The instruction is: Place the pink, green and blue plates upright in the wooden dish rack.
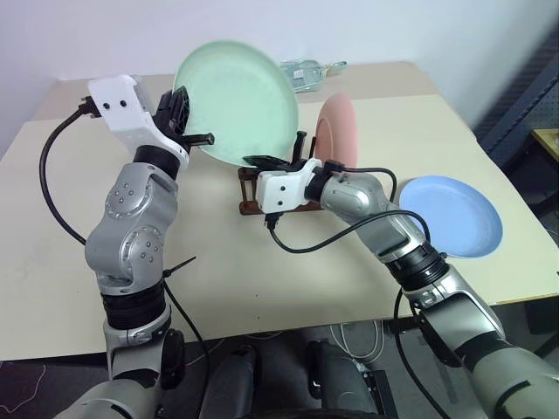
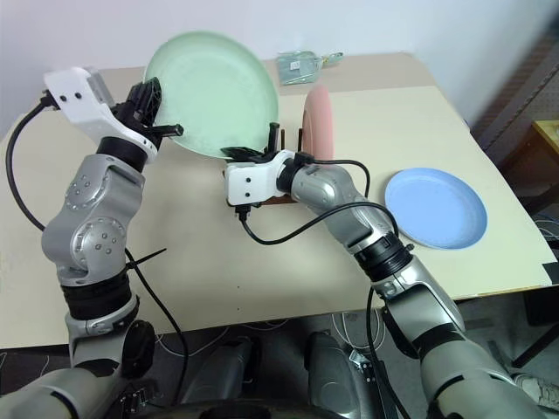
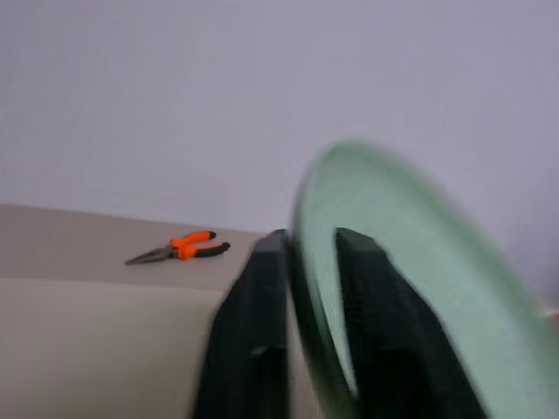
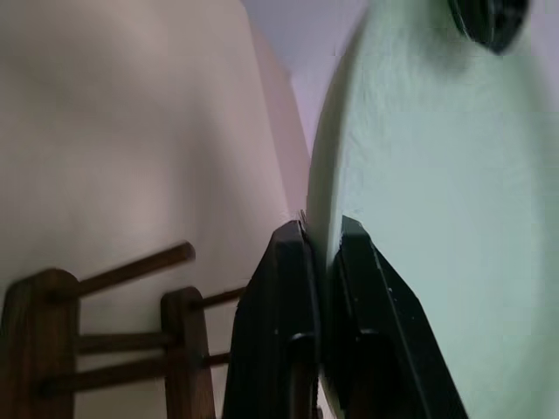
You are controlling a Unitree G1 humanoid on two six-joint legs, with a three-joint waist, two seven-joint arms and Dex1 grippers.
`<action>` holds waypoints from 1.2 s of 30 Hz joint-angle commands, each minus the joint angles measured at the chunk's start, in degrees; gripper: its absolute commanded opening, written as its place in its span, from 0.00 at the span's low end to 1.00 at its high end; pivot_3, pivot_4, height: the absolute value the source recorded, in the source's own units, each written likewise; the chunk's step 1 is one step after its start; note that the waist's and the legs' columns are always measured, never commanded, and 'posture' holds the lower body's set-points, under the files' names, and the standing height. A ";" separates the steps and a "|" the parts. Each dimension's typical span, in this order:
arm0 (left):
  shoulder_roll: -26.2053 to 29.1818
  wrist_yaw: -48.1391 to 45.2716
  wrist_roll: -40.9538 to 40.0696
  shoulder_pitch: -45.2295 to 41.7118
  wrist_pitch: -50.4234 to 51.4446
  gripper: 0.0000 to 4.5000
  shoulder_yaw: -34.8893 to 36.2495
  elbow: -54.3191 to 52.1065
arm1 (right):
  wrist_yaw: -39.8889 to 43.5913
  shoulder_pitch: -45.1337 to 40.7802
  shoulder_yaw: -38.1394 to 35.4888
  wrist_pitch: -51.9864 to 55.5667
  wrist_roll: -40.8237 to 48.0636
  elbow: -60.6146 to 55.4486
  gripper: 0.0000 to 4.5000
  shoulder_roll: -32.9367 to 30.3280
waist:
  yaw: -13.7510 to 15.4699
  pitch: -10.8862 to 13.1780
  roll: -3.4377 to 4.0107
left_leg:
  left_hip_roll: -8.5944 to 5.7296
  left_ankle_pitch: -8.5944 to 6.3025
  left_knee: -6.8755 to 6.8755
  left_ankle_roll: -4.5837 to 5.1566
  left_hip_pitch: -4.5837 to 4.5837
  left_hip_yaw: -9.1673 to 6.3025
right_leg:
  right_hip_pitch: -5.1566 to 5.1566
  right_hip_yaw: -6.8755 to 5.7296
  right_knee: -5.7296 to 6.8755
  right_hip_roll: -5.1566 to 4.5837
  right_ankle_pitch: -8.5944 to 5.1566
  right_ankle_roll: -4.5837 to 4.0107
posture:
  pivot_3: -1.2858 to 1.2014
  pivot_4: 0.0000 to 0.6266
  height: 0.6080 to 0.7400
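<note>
Left eye view: nearest the robot, a wide bare stretch of the beige table (image 1: 262,288) lies in front of the wooden dish rack (image 1: 247,199), reaching to the table's front edge. To the right of the rack and well apart from it, the blue plate (image 1: 454,216) lies flat, face up, close to the table's right edge. Just in front of the rack the right gripper (image 4: 321,262) has its two black fingers pinched on the lower rim of the green plate (image 1: 236,100), one finger on each face. That plate is held in the air above the rack, nearly upright and tilted, its hollow face turned toward the robot. At the plate's left rim, up and to the left of the rack, the left gripper (image 3: 307,262) has a finger on either side of the rim; whether they press it or stand a little loose I cannot tell. The pink plate (image 1: 339,131) stands on edge in the rack's right end, its faces turned left and right. Behind the rack, near the table's far edge, lies a translucent green dustpan; its print is too small to read. The left wrist view shows orange-handled pliers (image 3: 179,248) lying on the table toward the wall.
</note>
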 commanded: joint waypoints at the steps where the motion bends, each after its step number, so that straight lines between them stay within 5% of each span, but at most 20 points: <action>1: 0.39 -2.01 -1.59 -1.00 -0.96 0.55 -0.07 -2.88 | -1.45 -0.01 -0.69 -1.46 -1.66 -1.56 0.00 0.35 | 0.01 0.00 0.00 | -0.01 0.00 0.00 0.00 -0.01 0.00 | 0.00 0.00 0.00 0.00 0.00 0.00 | 0.52 0.24 0.99; 3: -0.31 -0.69 -1.87 -2.26 -3.10 0.76 2.41 -2.15 | -1.77 0.17 -0.77 -1.72 -2.41 -1.56 0.00 0.36 | 0.01 0.00 0.00 | -0.01 0.00 0.01 0.00 -0.01 0.00 | 0.01 0.00 -0.01 -0.01 0.00 0.00 | 0.52 0.24 0.99; 11: 9.99 2.34 8.94 -2.02 -15.35 0.76 11.83 5.82 | -2.29 2.76 -8.18 1.37 5.41 -6.23 0.00 1.82 | -0.14 0.01 0.00 | 0.02 0.02 -0.08 -0.04 0.05 0.00 | -0.01 0.01 0.00 0.06 0.00 -0.02 | 0.52 0.24 0.99; 15: 17.05 -6.22 16.64 11.58 -22.86 0.76 8.54 9.24 | 2.26 7.91 -18.16 17.03 31.50 -19.83 0.00 8.71 | -0.14 0.01 0.07 | 0.02 0.00 -0.23 0.00 0.11 0.02 | -0.01 0.11 -0.01 0.02 0.00 -0.02 | 0.52 0.24 0.99; 18: 15.22 -11.76 16.79 20.37 -25.76 0.76 3.47 8.45 | 0.28 11.22 -22.79 31.48 46.07 -27.70 0.00 12.43 | 0.36 0.00 0.06 | 0.02 -0.17 -0.25 0.30 0.10 -0.06 | 0.02 0.08 -0.04 -0.02 0.01 -0.03 | 0.52 0.24 0.99; 22: 12.82 -18.92 16.86 28.18 -29.52 0.76 -4.28 6.37 | -5.99 13.53 -26.05 42.15 55.10 -31.85 0.00 16.18 | 0.27 0.00 0.06 | -0.03 -0.20 -0.20 0.34 0.06 -0.08 | 0.02 0.06 -0.09 -0.10 0.02 -0.12 | 0.52 0.24 0.99; 36: 9.48 -25.46 16.72 32.88 -29.42 0.76 -11.58 3.57 | -16.06 14.76 -29.30 50.95 61.36 -29.36 0.00 18.45 | -0.02 0.06 0.21 | 0.13 -0.19 -0.27 0.35 0.06 0.03 | -0.11 0.05 -0.07 0.00 0.03 -0.14 | 0.52 0.24 0.99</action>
